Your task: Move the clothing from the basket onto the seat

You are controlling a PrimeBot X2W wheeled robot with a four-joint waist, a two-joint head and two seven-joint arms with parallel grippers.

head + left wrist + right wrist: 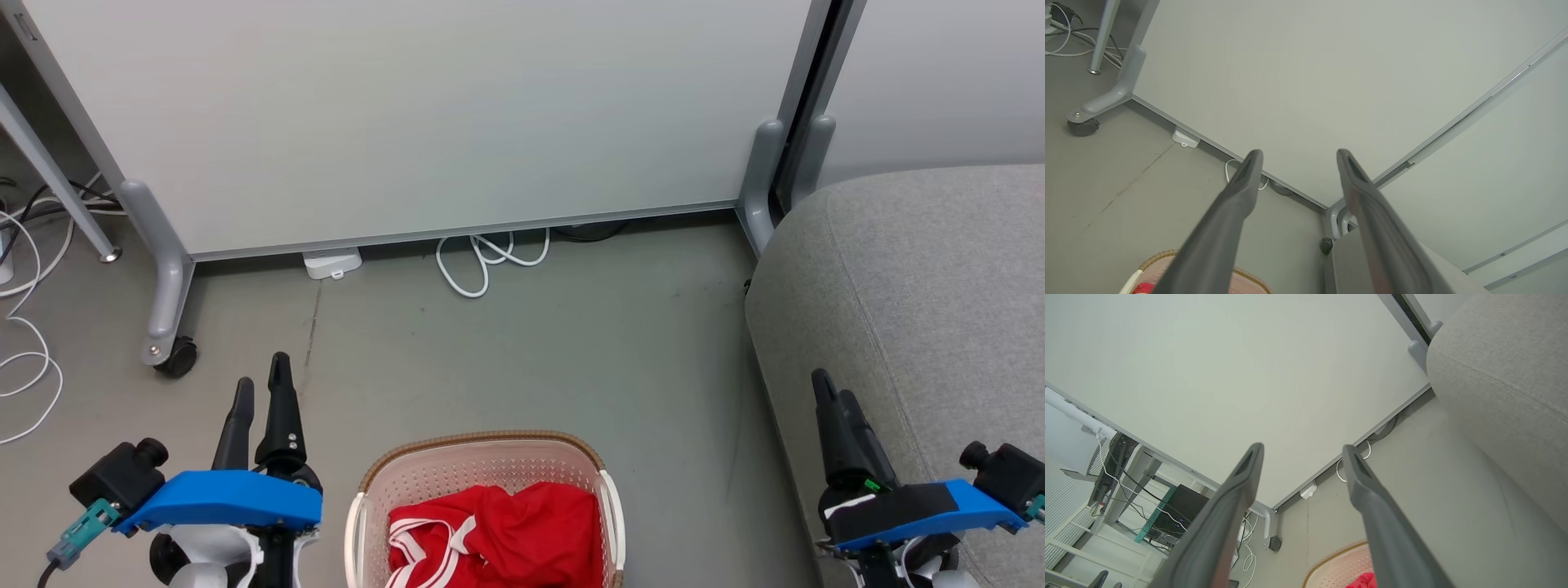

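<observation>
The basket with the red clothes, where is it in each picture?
Head view: the basket sits at the bottom middle, with the red clothing inside.
Left wrist view: its rim peeks in at the bottom left.
Right wrist view: it peeks in at the bottom, just right of middle.
Shared landmark: the white box under the panel.

There is one basket (482, 438). It holds one heap of red clothing (522, 531); I cannot tell how many pieces are in the heap. There is one grey seat (922, 294). There are two grippers, the left gripper (261, 371) and the right gripper (833, 388). Each has two dark fingers (282, 404), so four fingers. There is one small white box (331, 263) and one black wheel (178, 357).
</observation>
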